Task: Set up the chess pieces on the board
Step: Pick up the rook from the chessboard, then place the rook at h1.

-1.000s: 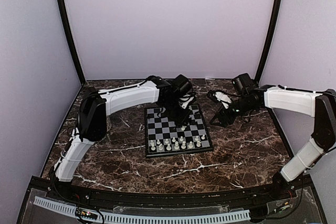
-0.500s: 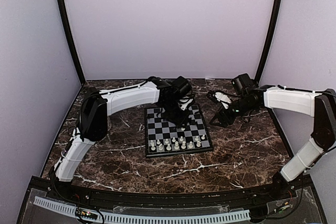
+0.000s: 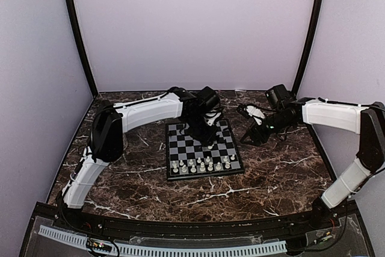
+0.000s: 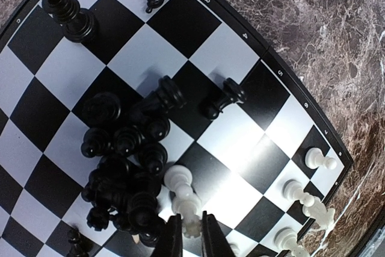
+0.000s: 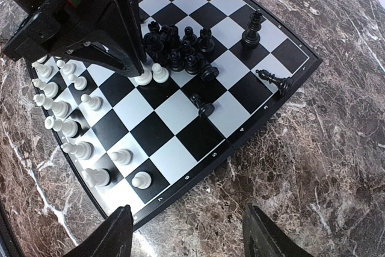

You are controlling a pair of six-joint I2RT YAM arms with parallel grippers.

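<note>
The left gripper (image 4: 192,218) pinches a white piece (image 4: 191,228) beside the black heap (image 4: 126,179) mid-board (image 4: 240,46). The right gripper (image 5: 191,236) hangs spread off the board's right edge.

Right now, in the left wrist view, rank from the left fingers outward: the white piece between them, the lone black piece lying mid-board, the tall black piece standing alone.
1. White piece, between the left fingers.
2. Lone black piece, lying mid-board.
3. Tall black piece, far left corner.

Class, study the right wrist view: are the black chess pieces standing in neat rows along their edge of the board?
No, most black chess pieces sit bunched together in a heap on the board.
</note>
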